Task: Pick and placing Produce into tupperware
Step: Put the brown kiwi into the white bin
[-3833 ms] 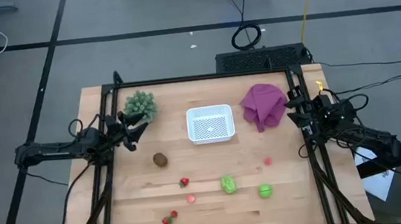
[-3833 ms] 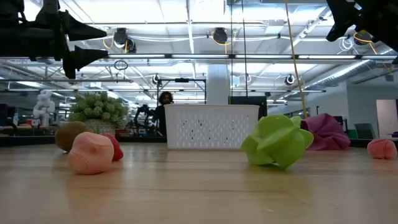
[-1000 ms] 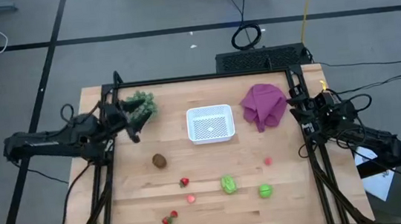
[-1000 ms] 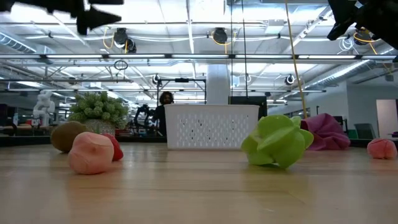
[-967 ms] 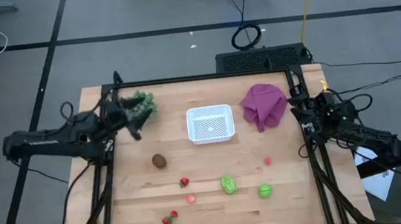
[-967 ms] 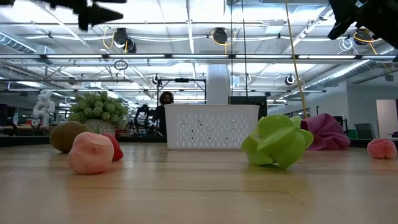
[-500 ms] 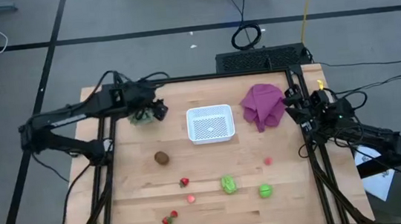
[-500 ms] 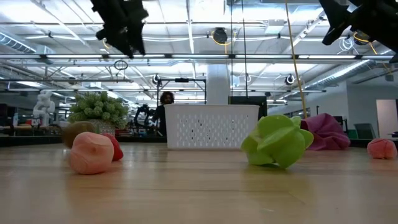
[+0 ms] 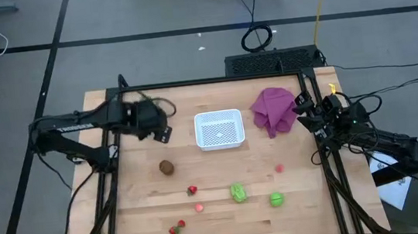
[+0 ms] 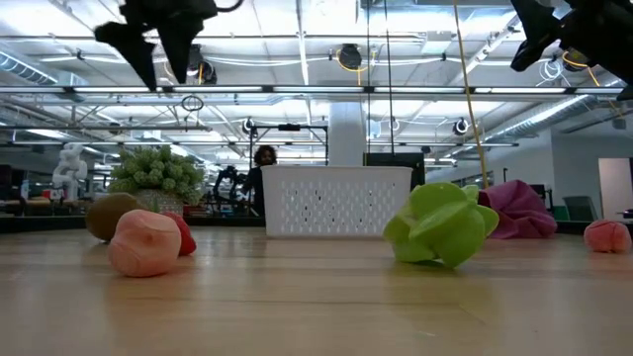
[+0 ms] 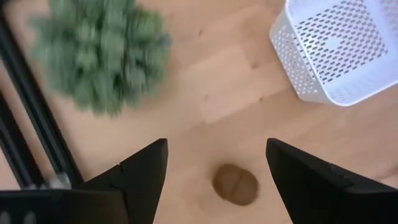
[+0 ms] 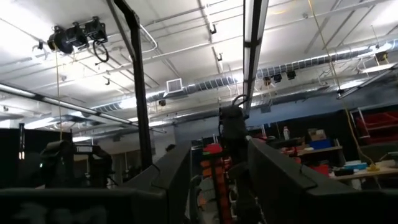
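Your left gripper (image 11: pixel 216 180) hangs with fingers spread above the brown fruit (image 11: pixel 236 185) near the tabletop's left edge, lined up for grabbing, beside the empty white basket (image 9: pixel 219 128); the right gripper (image 12: pixel 217 186), fingers parted, waits at the right edge.

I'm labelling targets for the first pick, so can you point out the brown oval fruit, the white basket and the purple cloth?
brown oval fruit (image 11: pixel 236 185), left wrist view, its top face.
white basket (image 9: pixel 217 115), high view, its far rim.
purple cloth (image 9: pixel 274 109), high view, its bunched middle.

Below our left gripper (image 11: pixel 214 171), fingers spread, bare wood surrounds the brown fruit (image 11: pixel 236 185). We see the spiky plant (image 11: pixel 102 53) and white basket (image 11: pixel 336 46) flanking it, each well apart.
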{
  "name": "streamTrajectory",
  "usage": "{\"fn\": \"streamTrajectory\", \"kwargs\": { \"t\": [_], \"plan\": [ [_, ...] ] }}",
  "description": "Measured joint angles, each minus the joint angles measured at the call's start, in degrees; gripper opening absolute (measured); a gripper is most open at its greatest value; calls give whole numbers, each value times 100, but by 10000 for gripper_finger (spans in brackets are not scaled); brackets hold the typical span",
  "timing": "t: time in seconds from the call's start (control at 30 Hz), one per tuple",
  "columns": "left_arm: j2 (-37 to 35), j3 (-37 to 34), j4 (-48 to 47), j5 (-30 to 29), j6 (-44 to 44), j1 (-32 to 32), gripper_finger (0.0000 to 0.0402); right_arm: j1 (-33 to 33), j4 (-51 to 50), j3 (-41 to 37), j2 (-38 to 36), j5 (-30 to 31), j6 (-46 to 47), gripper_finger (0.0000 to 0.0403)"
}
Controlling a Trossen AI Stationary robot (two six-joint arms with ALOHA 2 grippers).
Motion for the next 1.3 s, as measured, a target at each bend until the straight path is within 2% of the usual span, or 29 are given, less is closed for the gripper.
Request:
{"fn": "streamTrajectory", "kwargs": {
  "t": [0.1, 0.3, 0.5, 0.7, 0.97, 1.3],
  "plan": [
    [-9, -156, -53, 86, -1160, -415, 273, 0, 0, 0, 0, 0, 13, 151],
    [-4, -712, 7, 482, -2834, -1120, 273, 0, -2, 0, 0, 0, -42, 151],
    [-2, -1153, 312, 718, -3882, -1538, 273, 0, 0, 0, -2, -2, -68, 151],
    [-2, -1200, 1170, 648, -3816, -1621, 273, 0, 0, 0, -2, -7, -68, 151],
    [-2, -1200, 1417, -101, -3252, -1621, 273, 0, -3, 4, -2, -447, -70, 151],
    [409, -1200, 1563, 217, -3333, -1617, 273, 0, -4, 4, -2, -472, -70, 151]
  ]
}}
